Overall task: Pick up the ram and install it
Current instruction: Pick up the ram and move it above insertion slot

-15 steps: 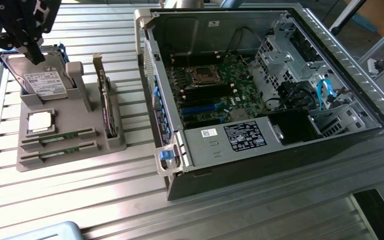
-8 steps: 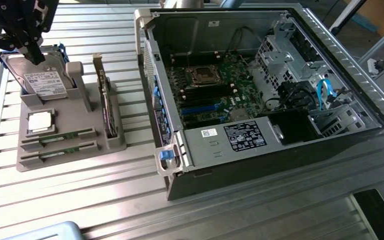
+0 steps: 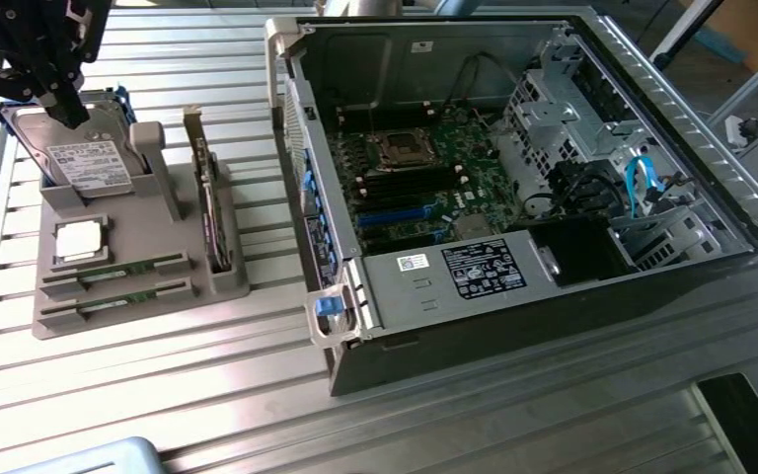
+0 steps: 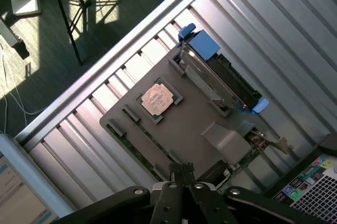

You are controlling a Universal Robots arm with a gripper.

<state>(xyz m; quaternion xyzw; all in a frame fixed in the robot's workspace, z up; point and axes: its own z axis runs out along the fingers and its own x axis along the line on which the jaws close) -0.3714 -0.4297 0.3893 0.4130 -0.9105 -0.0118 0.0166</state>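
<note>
I see my arm's black gripper (image 3: 74, 115) hanging above the silver boxy hard drive with a white label (image 3: 83, 160). Its fingers (image 4: 177, 173) are pressed together and hold nothing. The ram (image 3: 122, 270), a thin green circuit-board stick, lies slotted in the grey plastic holder tray (image 3: 139, 245) at the end opposite the hard drive. It is well apart from the open grey computer case (image 3: 458, 341) on the ribbed metal table (image 3: 221, 395).
</note>
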